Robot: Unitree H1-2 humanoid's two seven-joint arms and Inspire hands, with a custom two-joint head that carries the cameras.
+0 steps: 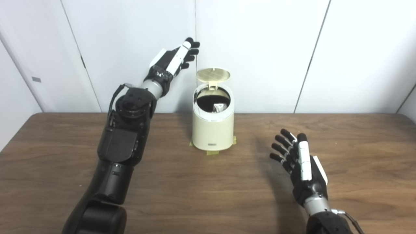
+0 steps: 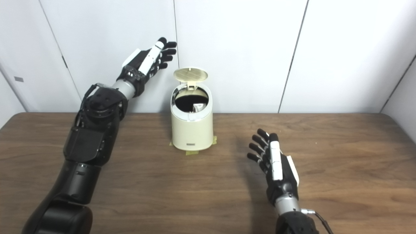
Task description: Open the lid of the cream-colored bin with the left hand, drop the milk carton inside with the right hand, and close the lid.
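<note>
The cream-colored bin [image 1: 213,130] stands upright at the back middle of the table, its base taped down. Its round lid [image 1: 213,74] is tipped up and open. A pale carton corner [image 1: 218,108] shows inside the dark opening. My left hand [image 1: 177,58] is raised high, up and left of the lid, fingers apart, holding nothing and not touching the lid. My right hand [image 1: 300,164] hovers over the table to the right front of the bin, fingers spread, empty.
The brown wooden table [image 1: 208,182] runs up to a white panelled wall [image 1: 273,48] just behind the bin. My left forearm [image 1: 125,139] stretches across the table's left side toward the bin.
</note>
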